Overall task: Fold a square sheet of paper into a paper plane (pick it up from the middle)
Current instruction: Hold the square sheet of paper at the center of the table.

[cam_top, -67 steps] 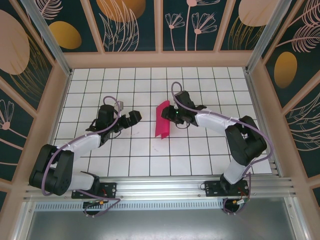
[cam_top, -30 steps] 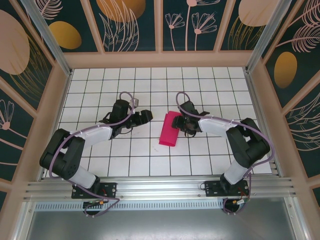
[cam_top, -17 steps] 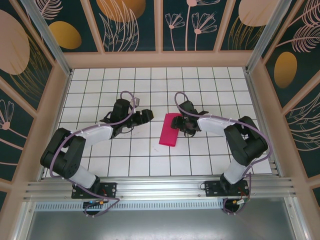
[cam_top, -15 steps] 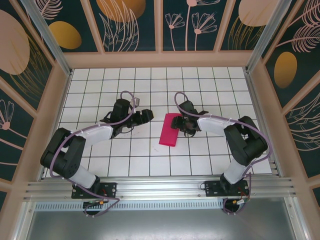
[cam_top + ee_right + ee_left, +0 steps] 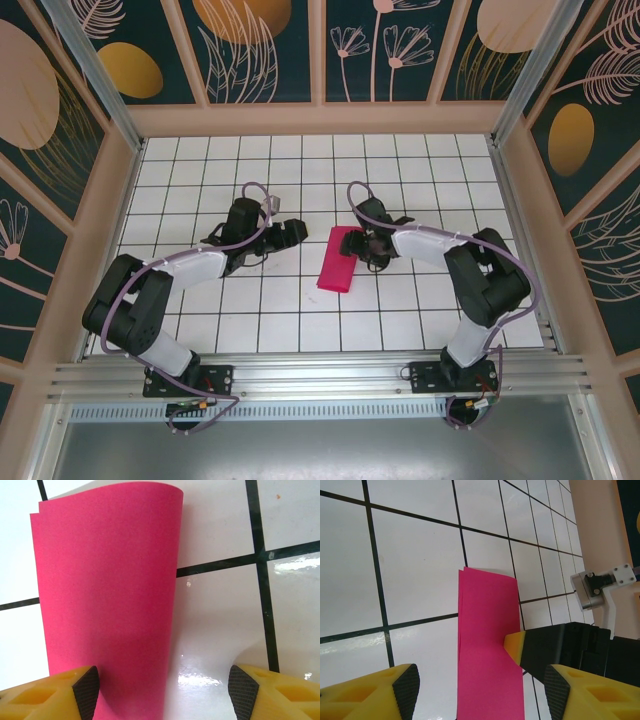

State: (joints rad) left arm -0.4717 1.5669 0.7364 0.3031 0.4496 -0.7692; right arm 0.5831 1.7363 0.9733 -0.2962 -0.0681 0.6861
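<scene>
The square sheet of paper lies on the table, folded in half into a narrow magenta strip. My right gripper is low at the strip's far right end, open. In the right wrist view its jaws straddle the rounded fold edge of the paper, the left pad resting on the pink surface. My left gripper hovers open a little left of the strip and points at it. In the left wrist view the paper runs between the left gripper's spread pads, and a yellow fingertip of the right gripper touches its edge.
The white gridded table is enclosed by a wooden frame with patterned panels. An aluminium rail carrying both arm bases runs along the near edge. The right arm's black body and white bracket sit close beyond the paper.
The paper, earlier held up on edge, now lies flat as a folded strip. The left arm has swung in toward it. The right gripper has moved down and slightly right and its jaws have widened a little.
</scene>
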